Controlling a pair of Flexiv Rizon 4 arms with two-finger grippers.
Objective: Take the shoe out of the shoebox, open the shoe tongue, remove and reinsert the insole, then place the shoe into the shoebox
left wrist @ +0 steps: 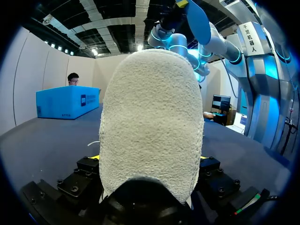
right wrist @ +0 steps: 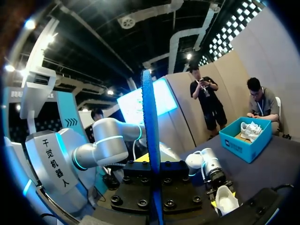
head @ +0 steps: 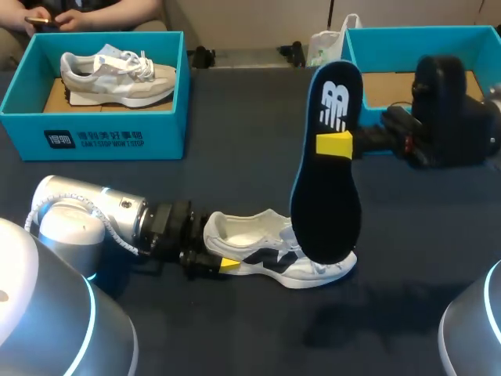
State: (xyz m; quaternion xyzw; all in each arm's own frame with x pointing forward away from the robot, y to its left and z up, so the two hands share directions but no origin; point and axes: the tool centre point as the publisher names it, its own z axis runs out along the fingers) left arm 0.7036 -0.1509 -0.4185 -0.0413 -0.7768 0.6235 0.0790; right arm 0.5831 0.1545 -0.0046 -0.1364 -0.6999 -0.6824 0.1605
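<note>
The right gripper (head: 337, 145) is clamped on the insole (head: 325, 204), a yellow tip pressed flat against its upper part. The right wrist view shows the insole edge-on between the fingers. It hangs nearly upright with its lower end over the forefoot of the shoe (head: 266, 243). That end neither touches the shoe nor has entered the opening.

The left gripper (head: 219, 264) is closed on the shoe's heel, which fills the left wrist view with a finger on either side. The shoe lies sole-down on the dark table (head: 235, 180). The open shoebox (head: 407, 39) sits behind the right arm, and a second box (head: 102, 129) at the far left holds another shoe (head: 117, 77).

The likely step is feeding the insole back in.
- The insole is held high and steep, so its free end could fold or catch on the tongue or laces rather than slide toward the toe.
- Downward push could also pivot the shoe about the heel grip or drag it out of the left fingers.
- The thin insole may twist or slip in its narrow clamp.
</note>
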